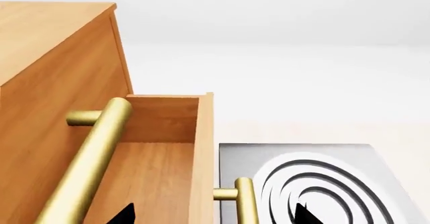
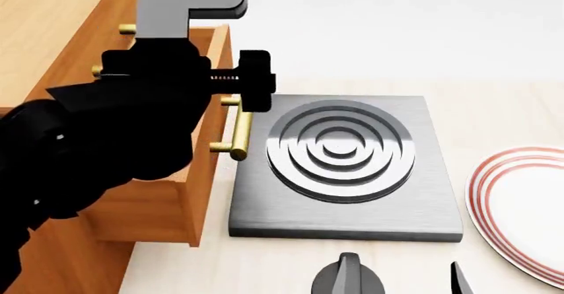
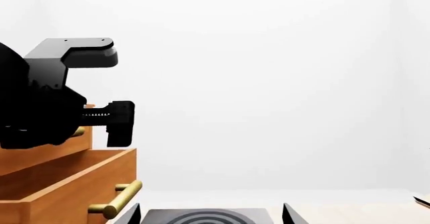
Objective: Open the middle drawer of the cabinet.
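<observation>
The left pincer hangs open, its fingertips well above the brass handle of the middle drawer, which stands partly out of the cabinet, so the next move calls for lowering, clamping that bar and drawing outward.

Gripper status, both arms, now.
Left gripper: open, fingertips wide apart, clamped on nothing.
Right gripper: open, holding nothing.
</observation>
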Controlling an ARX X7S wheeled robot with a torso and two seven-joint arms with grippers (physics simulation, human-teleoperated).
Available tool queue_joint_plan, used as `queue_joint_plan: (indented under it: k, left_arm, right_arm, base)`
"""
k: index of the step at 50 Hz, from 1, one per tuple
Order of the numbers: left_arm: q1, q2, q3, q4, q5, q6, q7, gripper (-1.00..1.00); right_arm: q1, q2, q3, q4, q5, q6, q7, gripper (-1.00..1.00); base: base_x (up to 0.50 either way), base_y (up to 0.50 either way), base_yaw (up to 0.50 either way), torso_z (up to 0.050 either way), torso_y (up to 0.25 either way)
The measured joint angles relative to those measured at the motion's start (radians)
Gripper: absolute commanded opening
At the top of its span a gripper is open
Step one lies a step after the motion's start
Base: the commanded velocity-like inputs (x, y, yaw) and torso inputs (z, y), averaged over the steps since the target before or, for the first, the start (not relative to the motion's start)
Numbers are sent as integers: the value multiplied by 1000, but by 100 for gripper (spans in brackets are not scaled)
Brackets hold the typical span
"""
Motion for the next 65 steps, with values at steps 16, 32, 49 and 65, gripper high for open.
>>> queue_joint_plan:
  k: [16, 32, 49, 65]
  left_arm:
    - [-15, 32, 22, -110, -17, -48, 47, 100]
    - [-16, 60, 35, -177, 0, -57, 53, 100]
    - [3, 66, 52, -202, -27, -66, 84, 100]
    - [13, 69, 62, -212, -23, -60, 102, 100]
  right_arm:
    - [4, 4, -3, -6, 3, 9, 5, 100]
    - [3, 6, -9, 6, 1, -3, 7, 100]
    - [5, 9, -11, 10, 3, -7, 10, 100]
    - [8, 11, -15, 10, 4, -5, 14, 100]
  base:
    - [0, 0, 0, 0, 0]
    - [0, 0, 0, 0, 0]
    - [0, 0, 0, 0, 0]
    - [0, 0, 0, 0, 0]
